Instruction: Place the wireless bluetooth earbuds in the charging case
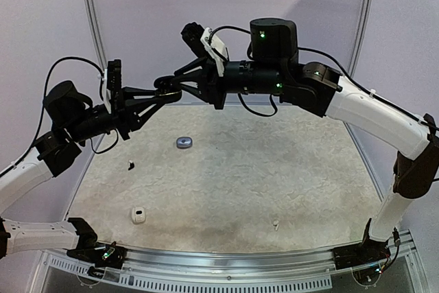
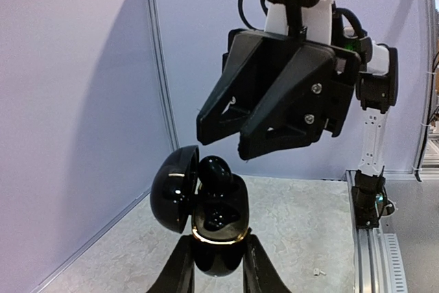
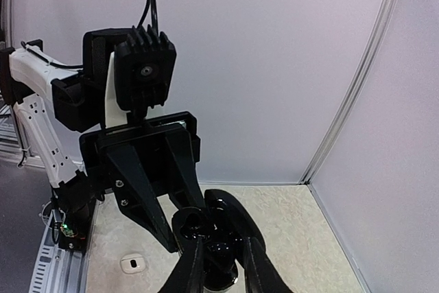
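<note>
A glossy black charging case (image 2: 219, 221) with a gold rim is held in mid-air, my left gripper (image 2: 218, 245) shut on its lower half. Its lid (image 2: 173, 186) hangs open to the left. One black earbud (image 2: 216, 169) sits in the far pocket; the near pocket shows only a dark hollow. My right gripper (image 2: 221, 145) hovers just above that bud, its fingertips slightly apart and holding nothing. In the top view both grippers meet at the case (image 1: 169, 86), high over the back left of the table. The right wrist view looks down on the case (image 3: 230, 214).
On the table lie a grey case (image 1: 184, 142), a white case (image 1: 138, 215), a tiny black bud (image 1: 129, 165) and a small white bud (image 1: 276, 224). Lilac walls close in the back and both sides. A metal rail (image 1: 240, 265) runs along the near edge.
</note>
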Robot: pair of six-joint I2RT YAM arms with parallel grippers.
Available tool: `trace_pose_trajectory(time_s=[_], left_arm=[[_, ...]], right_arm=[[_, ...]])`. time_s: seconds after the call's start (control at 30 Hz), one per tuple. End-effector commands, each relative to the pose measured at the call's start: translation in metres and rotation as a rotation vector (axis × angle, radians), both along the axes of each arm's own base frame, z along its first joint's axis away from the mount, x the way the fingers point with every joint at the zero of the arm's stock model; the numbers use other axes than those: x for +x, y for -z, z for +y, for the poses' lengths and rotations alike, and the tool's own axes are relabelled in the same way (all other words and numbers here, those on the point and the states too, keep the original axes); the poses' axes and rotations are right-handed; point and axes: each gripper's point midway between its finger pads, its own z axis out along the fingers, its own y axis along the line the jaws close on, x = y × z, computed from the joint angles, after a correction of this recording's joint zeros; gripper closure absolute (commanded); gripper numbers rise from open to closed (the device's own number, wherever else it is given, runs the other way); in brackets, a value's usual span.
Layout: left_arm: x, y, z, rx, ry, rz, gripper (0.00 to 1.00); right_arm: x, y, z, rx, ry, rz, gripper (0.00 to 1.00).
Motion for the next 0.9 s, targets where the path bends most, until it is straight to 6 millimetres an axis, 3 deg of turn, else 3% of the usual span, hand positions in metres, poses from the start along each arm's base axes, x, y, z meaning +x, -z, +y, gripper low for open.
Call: trace_pose_trajectory(time_s=[0.0, 0.5, 0.87], left_arm=[[-0.003, 0.0, -0.001, 0.01, 0.012, -0.023, 1.0], [-0.002, 0.0, 0.0, 0.009, 0.005, -0.023, 1.0], [0.002, -0.002, 0.002, 0.003, -0.022, -0.026, 1.0]], right_arm=[[0.003, -0.019, -0.003, 0.042, 0.028, 0.025, 0.77], [0.01, 0.008, 0.01, -0.017, 0.026, 0.076, 0.77], [0.024, 0.034, 0.006, -0.099, 0.11, 0.087, 0.82]])
